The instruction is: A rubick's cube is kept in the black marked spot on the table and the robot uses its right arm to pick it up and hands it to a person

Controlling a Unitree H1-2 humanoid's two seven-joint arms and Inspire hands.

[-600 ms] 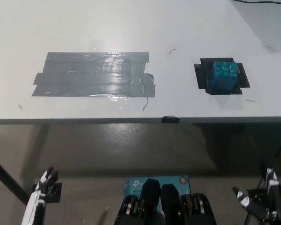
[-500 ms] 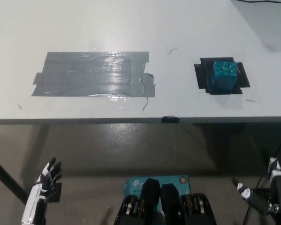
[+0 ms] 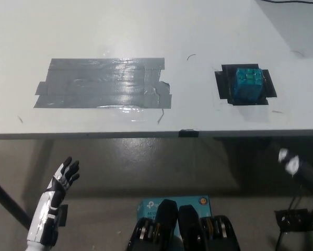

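Observation:
A teal Rubik's cube (image 3: pixel 247 85) sits on a black tape patch (image 3: pixel 222 87) at the right side of the white table (image 3: pixel 146 31). My white left hand (image 3: pixel 62 180) hangs below the table's front edge at the lower left, fingers spread and holding nothing. My black right hand (image 3: pixel 301 170) shows only as a blurred fingertip with a white tip at the right edge, below the table and well short of the cube; most of it is out of the picture.
A wide grey tape patch (image 3: pixel 104 83) covers the table's left middle. A small black clip (image 3: pixel 188 133) sits on the front edge. Below the table are a dark table leg (image 3: pixel 7 201) at left and a small black stand (image 3: pixel 291 219) at right.
Both hands have risen towards the table edge. The left hand came up and to the right; the right hand moved up and right, blurred. The cube has not moved.

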